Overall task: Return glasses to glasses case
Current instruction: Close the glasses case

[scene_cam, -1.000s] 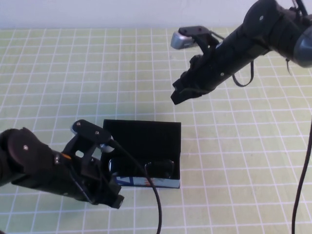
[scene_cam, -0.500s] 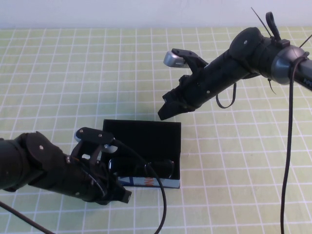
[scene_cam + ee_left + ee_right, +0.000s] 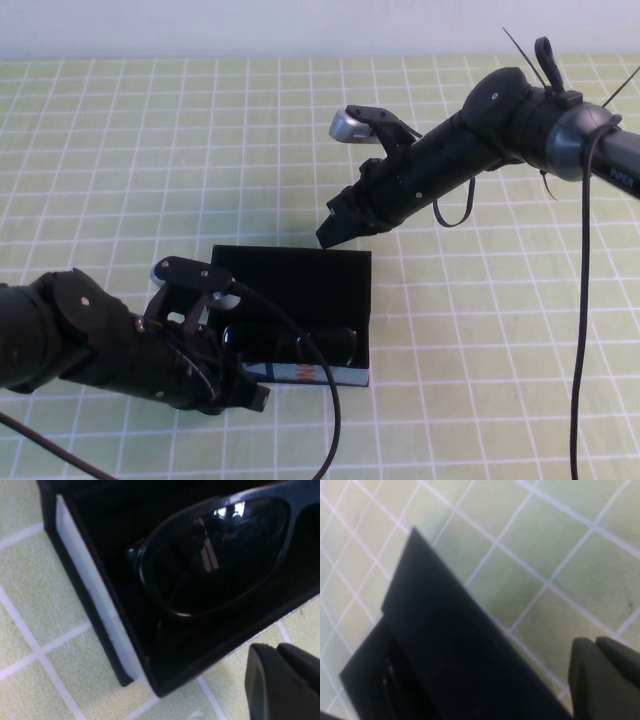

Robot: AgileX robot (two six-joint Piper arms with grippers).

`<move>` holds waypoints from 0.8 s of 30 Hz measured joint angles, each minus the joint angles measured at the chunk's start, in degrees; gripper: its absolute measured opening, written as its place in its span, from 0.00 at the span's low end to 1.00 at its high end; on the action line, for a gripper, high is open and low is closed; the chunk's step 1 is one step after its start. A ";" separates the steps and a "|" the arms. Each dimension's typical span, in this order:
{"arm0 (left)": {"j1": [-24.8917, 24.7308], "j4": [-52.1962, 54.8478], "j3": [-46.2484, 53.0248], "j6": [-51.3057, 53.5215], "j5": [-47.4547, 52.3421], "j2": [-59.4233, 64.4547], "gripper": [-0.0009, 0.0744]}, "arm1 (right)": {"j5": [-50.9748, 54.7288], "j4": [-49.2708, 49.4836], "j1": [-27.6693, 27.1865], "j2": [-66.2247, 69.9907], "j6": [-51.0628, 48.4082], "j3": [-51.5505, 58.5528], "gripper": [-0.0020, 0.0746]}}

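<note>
The glasses case point(image 3: 300, 290) stands open near the front middle of the table, its lid raised at the back. The black glasses point(image 3: 300, 345) lie inside it, and in the left wrist view one dark lens point(image 3: 220, 555) fills the case's black lining. My left gripper point(image 3: 258, 398) is shut and empty, low at the case's front left corner; it also shows in its wrist view point(image 3: 280, 652). My right gripper point(image 3: 330, 232) is shut and empty, just above and behind the lid's top edge; its wrist view shows it point(image 3: 602, 645) beside the lid point(image 3: 445, 645).
The table is a green mat with a white grid point(image 3: 150, 150). A white wall runs along the far edge. The left arm's cable point(image 3: 325, 420) loops over the case's front.
My right gripper has come down and left toward the case's raised lid. My left arm has shifted slightly right along the case's front left corner. The glasses stay in the case.
</note>
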 joint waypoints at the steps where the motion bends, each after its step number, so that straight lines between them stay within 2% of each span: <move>1: 0.00 0.00 0.00 0.00 0.00 0.00 0.01 | -0.26 0.00 0.00 0.13 0.00 0.00 0.01; 10: 0.00 0.00 -0.12 0.03 -0.13 0.00 0.01 | 1.15 0.50 0.00 2.15 -0.32 0.00 0.01; 24: 0.00 -1.03 -0.12 0.66 -0.12 0.00 0.01 | 8.67 8.49 0.00 2.15 -3.00 0.00 0.00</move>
